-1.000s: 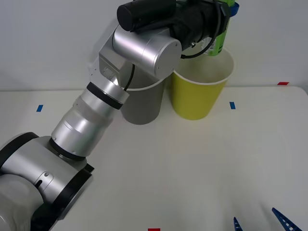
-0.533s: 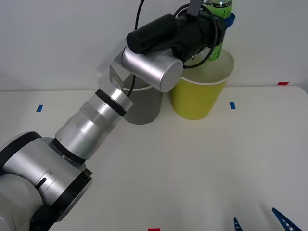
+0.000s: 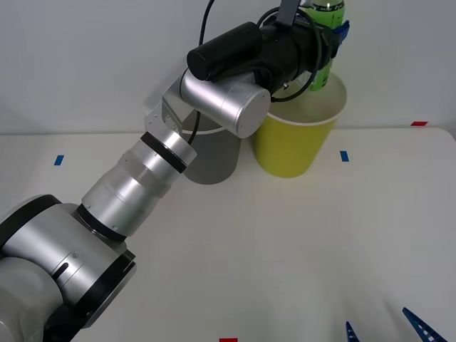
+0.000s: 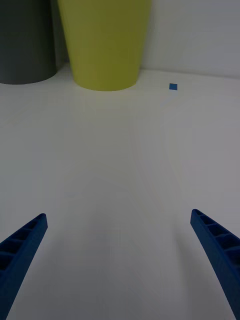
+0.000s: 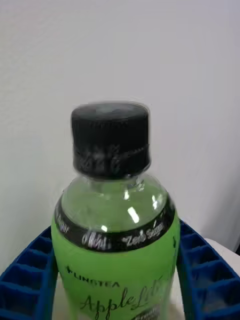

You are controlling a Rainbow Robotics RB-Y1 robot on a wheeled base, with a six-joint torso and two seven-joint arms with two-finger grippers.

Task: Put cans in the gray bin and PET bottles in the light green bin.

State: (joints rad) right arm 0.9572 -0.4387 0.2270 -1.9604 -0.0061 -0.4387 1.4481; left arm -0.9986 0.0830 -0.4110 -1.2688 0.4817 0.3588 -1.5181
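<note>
My left gripper [image 3: 332,32] is opening to let go of the PET bottle [image 3: 325,50], a clear bottle with a bright green label, held upright above the open mouth of the light green bin [image 3: 296,132]. In the left wrist view the bottle [image 5: 116,240] with its black cap sits between the blue fingers [image 5: 27,270]. The gray bin [image 3: 214,153] stands just left of the green one, partly hidden by my left arm. My right gripper [image 4: 120,260] stands open low over the table near the front edge, its fingertips [image 3: 420,328] showing at the bottom right of the front view.
The two bins [image 4: 105,42] stand side by side against the white back wall. Small blue tape marks [image 3: 344,155] and a red mark [image 3: 419,123] lie on the white table. Open table surface stretches between the bins and the right gripper.
The left arm came down a little and turned, tilting the bottle upright over the green bin a second ago. Since half a second ago it has held still. The right gripper has not moved.
</note>
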